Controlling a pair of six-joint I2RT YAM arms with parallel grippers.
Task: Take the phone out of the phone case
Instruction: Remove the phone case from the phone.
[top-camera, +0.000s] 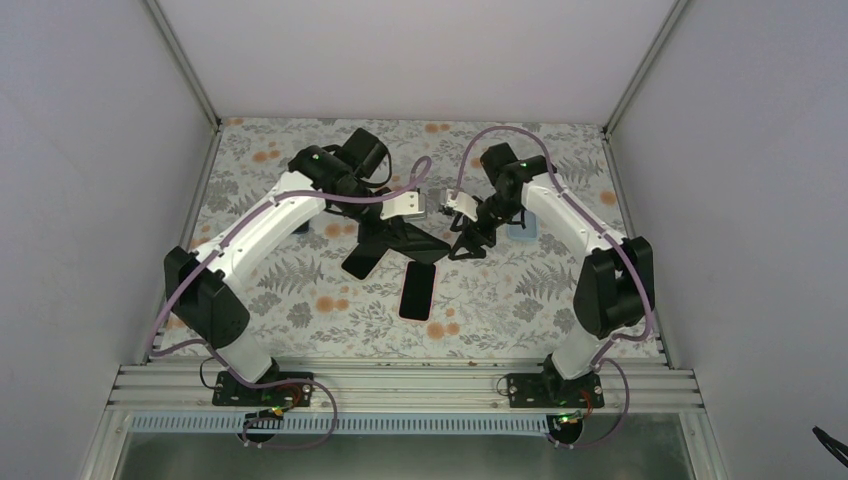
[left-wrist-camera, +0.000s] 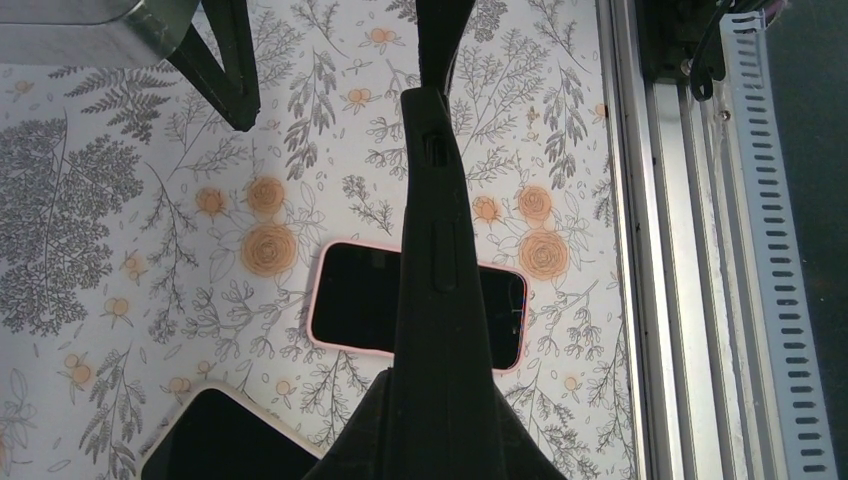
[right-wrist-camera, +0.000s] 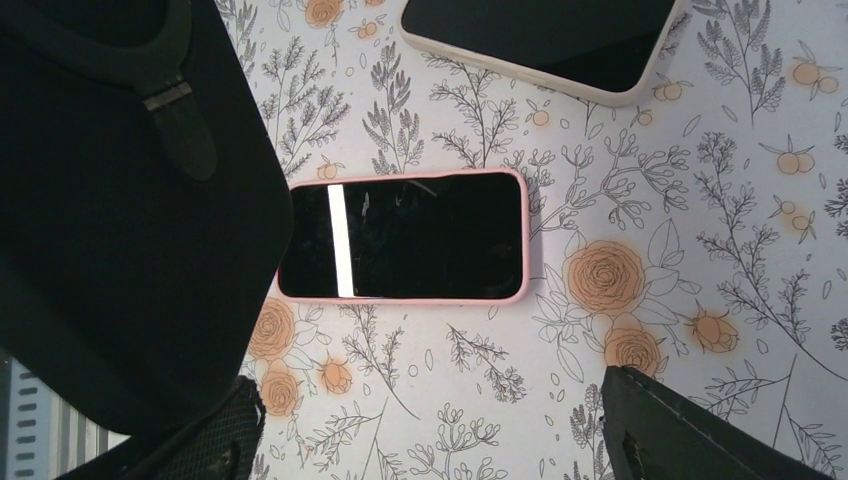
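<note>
**Q:** Where is the case right now?

**A:** My left tool is clamped on the black case and holds it up off the table. The case hangs over the pink-cased phone, which lies flat with its screen up. From my left wrist the case shows edge-on and crosses the middle of that phone. From my right wrist it covers one short end of it.

**Q:** Is a phone inside the case?

**A:** I cannot tell. Only its dark outside and a strap tab show.

**Q:** And your other tool?

**A:** My right tool stands wide, with nothing between its fingers. It hovers above the table beside the long edge of the pink-cased phone, clear of it. One finger sits close to the case's rim, and I cannot tell whether they touch.

**Q:** Anything else nearby?

**A:** A cream-cased phone lies screen up on the far side of the pink-cased phone, near it but apart.
</note>
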